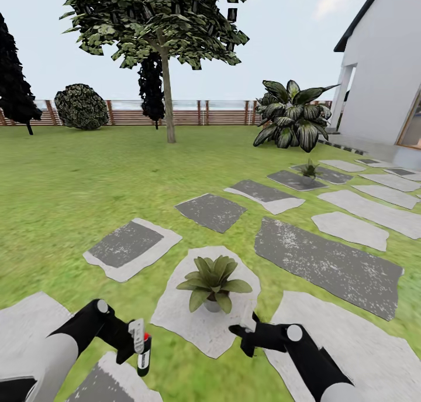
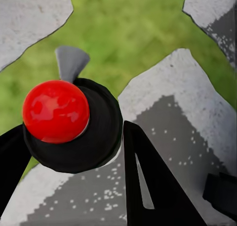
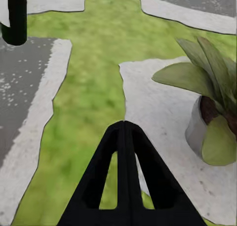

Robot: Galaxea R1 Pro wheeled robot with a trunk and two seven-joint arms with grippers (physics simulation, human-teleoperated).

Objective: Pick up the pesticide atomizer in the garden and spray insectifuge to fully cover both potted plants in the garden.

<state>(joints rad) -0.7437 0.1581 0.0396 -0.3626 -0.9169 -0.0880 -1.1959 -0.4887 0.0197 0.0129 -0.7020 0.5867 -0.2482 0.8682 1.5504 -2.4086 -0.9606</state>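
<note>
- Pesticide atomizer [image 1: 142,346] sits in the left hand [image 1: 133,344], low and to the left of the near potted plant [image 1: 213,283], over grass and the edge of a stepping stone.
- Atomizer's long axis is near upright: red top [image 2: 55,110] up, dark base down, pale label facing the head camera. Left wrist view looks straight down on the red top, with a small grey nozzle [image 2: 70,61] sticking out sideways; I cannot tell what it aims at.
- Left hand is clamped on the atomizer, dark fingers [image 2: 148,186] on either side of the body.
- Right hand [image 1: 241,333] sits just in front of the near potted plant, holding nothing; its fingers [image 3: 126,176] are pressed together.
- Near potted plant stands upright in a grey pot [image 3: 196,127] on a pale stepping stone [image 1: 204,326].
- Far potted plant [image 1: 309,169] is well beyond the near one, on a darker stone [image 1: 295,181].
- Surface: green lawn [image 1: 70,185] with grey and white stones.
- Beyond: a tree [image 1: 161,27], a broad-leaved shrub [image 1: 292,116], a brown slatted fence [image 1: 193,114], a white house wall [image 1: 386,68].
</note>
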